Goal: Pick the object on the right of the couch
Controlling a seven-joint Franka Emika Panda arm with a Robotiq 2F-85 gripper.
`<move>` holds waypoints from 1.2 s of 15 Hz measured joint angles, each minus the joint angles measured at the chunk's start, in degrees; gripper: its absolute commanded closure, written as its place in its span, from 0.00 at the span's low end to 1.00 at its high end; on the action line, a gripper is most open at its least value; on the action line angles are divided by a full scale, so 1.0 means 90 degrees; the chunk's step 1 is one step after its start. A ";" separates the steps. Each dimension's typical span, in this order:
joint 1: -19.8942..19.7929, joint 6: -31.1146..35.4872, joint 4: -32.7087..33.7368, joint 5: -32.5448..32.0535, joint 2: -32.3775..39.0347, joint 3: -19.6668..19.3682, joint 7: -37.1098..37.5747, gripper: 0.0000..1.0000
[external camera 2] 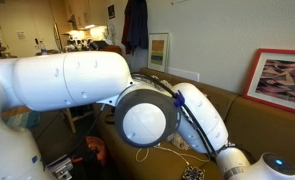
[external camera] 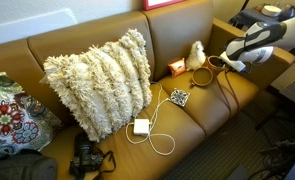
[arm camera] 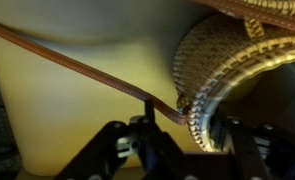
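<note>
The woven tan basket (arm camera: 202, 60) fills the right of the wrist view, dark inside, with its thin brown strap (arm camera: 77, 65) running off to the left. My gripper (arm camera: 182, 150) is open and straddles the basket's rim, one finger outside and one inside. In an exterior view my gripper (external camera: 232, 63) is at the basket (external camera: 218, 63) on the right end of the mustard-brown leather couch (external camera: 107, 30). The strap loop (external camera: 227, 82) lies on the seat. The arm blocks most of the couch (external camera 2: 242, 110) in an exterior view.
On the couch are a shaggy cream pillow (external camera: 97, 80), a cream fluffy toy (external camera: 196, 55), a small orange item (external camera: 175, 67), a patterned square (external camera: 178, 97), a white charger with cable (external camera: 141, 126), a black camera (external camera: 85, 158) and a patterned cushion (external camera: 7, 120).
</note>
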 measured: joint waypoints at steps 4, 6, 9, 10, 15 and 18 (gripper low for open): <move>0.0259 -0.0727 -0.0128 -0.0027 -0.0016 -0.0450 0.0794 0.12; 0.0261 -0.0723 -0.0103 -0.0027 -0.0017 -0.0449 0.0828 0.18; 0.0259 -0.0724 -0.0098 -0.0030 -0.0018 -0.0440 0.0830 0.35; 0.0259 -0.0724 -0.0096 -0.0029 -0.0018 -0.0432 0.0844 0.42; 0.0246 -0.0418 -0.0085 -0.0027 -0.0022 -0.0332 0.0884 0.77; 0.0241 -0.0069 -0.0091 -0.0026 -0.0020 -0.0275 0.0884 0.95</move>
